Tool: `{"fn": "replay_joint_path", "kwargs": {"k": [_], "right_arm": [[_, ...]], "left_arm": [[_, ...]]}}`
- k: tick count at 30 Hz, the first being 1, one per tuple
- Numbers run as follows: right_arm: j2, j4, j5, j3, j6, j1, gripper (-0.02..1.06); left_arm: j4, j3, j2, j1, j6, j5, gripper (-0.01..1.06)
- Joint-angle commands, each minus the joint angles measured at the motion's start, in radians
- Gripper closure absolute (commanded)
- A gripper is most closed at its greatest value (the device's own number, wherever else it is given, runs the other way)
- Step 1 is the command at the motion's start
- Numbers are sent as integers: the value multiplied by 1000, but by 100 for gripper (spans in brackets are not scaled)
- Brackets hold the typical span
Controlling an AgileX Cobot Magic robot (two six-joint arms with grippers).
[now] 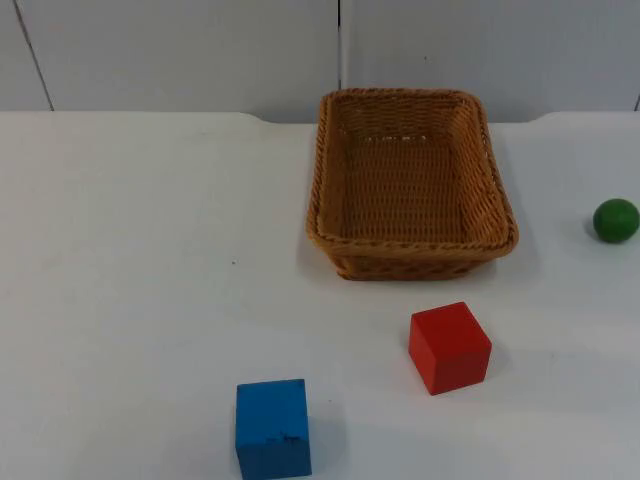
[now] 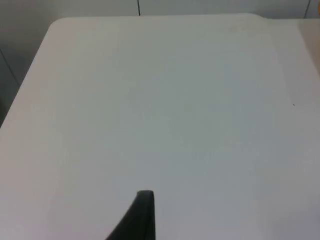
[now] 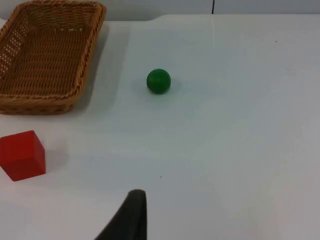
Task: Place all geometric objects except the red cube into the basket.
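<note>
White table (image 1: 150, 250), grey partition wall (image 1: 180, 50) at the far end. Basket (image 1: 500, 215) has nothing in it; 0 of 2 objects placed. Right gripper (image 3: 131, 216) hangs over bare table, green ball (image 3: 158, 81) ahead of it, red cube (image 3: 22, 155) off to one side and nearer, basket beyond the cube. Left gripper (image 2: 140, 216) waits over bare table. Cannot tell how far either is open; no sign of anything held. Blue cube (image 1: 273, 428) sits near the red cube. Risks: ball likely rolls if nudged; grabbing the red cube by mistake.
</note>
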Motion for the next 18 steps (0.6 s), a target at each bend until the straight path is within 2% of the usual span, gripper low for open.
{"fn": "replay_joint_path", "kwargs": {"k": [1,6,9,10,15,18], "right_arm": [[-3,10,-3,-15,-10,-7,-1],[106,21,-29,-90,-17,-7,-1],[254,21,-95,-142,-17,-7,-1],[254,21,-95,-142,-17,-7,-1],[457,21,-220,-151,-17,-7,-1],[524,21,-248,-151,-17,-7,-1]], "left_arm": [[-6,-7,-4,2,-13,-7,0],[-19,-67,72,2,-38,-19,0],[-30,-112,187,2,-38,-50,0],[-30,-112,187,2,-38,-50,0],[-59,-132,357,2,-38,-115,0],[-59,-132,416,2,-38,-143,0]]}}
